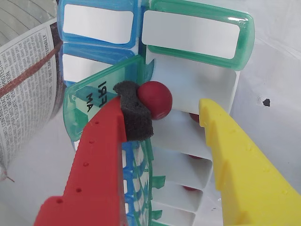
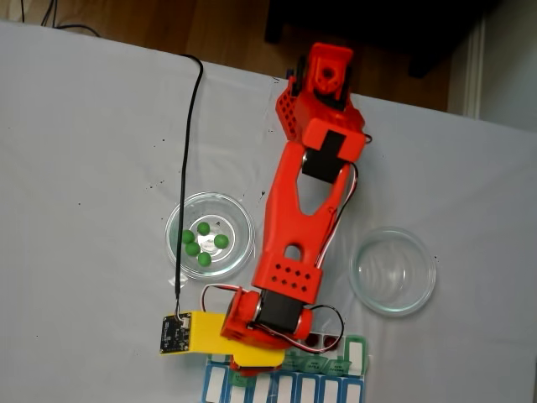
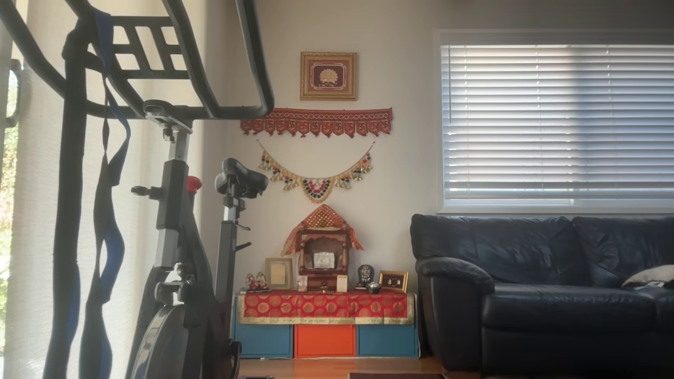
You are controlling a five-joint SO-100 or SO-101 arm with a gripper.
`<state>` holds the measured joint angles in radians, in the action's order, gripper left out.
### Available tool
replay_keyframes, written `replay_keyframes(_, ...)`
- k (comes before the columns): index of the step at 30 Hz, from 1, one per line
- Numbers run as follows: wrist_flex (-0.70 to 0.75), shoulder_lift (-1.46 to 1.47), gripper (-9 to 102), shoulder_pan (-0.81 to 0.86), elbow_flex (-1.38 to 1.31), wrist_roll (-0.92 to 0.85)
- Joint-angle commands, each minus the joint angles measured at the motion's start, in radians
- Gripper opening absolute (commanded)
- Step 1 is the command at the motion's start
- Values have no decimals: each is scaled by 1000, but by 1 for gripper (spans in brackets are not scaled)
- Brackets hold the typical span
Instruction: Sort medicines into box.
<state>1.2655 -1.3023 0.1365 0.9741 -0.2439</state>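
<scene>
In the wrist view my gripper hangs open over the box, a pill organizer with white compartments and green and blue lids. A dark red pill rests against the black foam pad on the red finger, with a clear gap to the yellow finger. It sits above an open compartment beside a raised green lid. Red pills lie in the compartments below. In the fixed view the box is at the bottom edge under the arm, and several green pills lie in a glass dish.
The glass dish with green pills stands left of the arm, and an empty glass dish stands to its right. A container with a printed label lies left of the box in the wrist view. A black cable runs across the white table.
</scene>
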Motion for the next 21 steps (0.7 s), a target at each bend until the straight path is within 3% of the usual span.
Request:
replay_keyframes(1, -20, -80, 20, 3, -55, -12)
replay_keyframes(10, -20, -81, 17, 3, -57, -14)
replay_keyframes(14, -17, -86, 2, 0, -60, -15)
replay_keyframes(21, 140, -78, 1, 9, -158, -86)
